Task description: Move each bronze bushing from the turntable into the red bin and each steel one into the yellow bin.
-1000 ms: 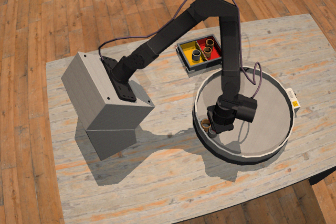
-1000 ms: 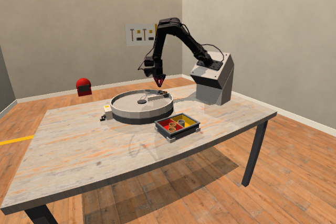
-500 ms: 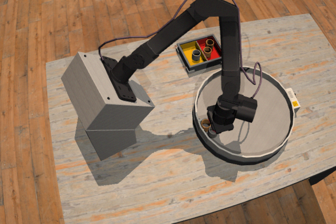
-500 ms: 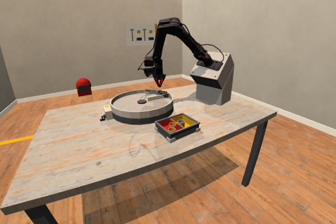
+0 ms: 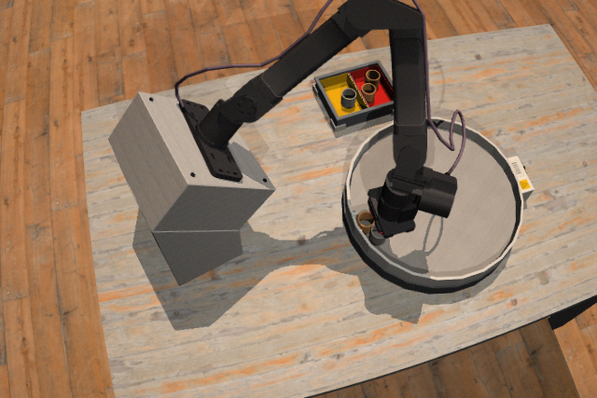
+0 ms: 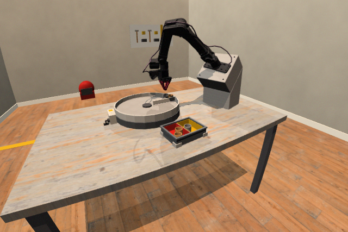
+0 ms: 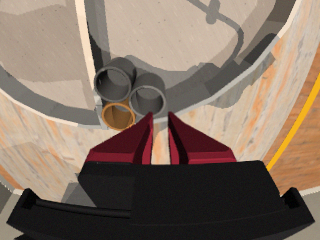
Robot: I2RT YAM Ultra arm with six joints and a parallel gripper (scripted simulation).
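Note:
The round grey turntable holds three bushings clustered at its rim beside a pale fence bar (image 7: 83, 27): two steel ones (image 7: 115, 83) (image 7: 148, 98) and a bronze one (image 7: 119, 115). In the overhead view the bronze bushing (image 5: 365, 218) and one steel bushing (image 5: 376, 235) show beside the wrist. My gripper (image 7: 160, 118) hangs above the rim just next to them, its red fingers only slightly apart with nothing between. From the side it (image 6: 165, 86) is clearly above the turntable (image 6: 145, 107). The yellow bin (image 5: 340, 92) holds one steel bushing (image 5: 348, 96). The red bin (image 5: 373, 85) holds two bronze bushings.
The two bins share one grey tray (image 6: 184, 130) just beside the turntable. The arm's grey pedestal (image 5: 183, 162) stands at the table's left side. A small control box (image 5: 520, 179) sits against the turntable's far rim.

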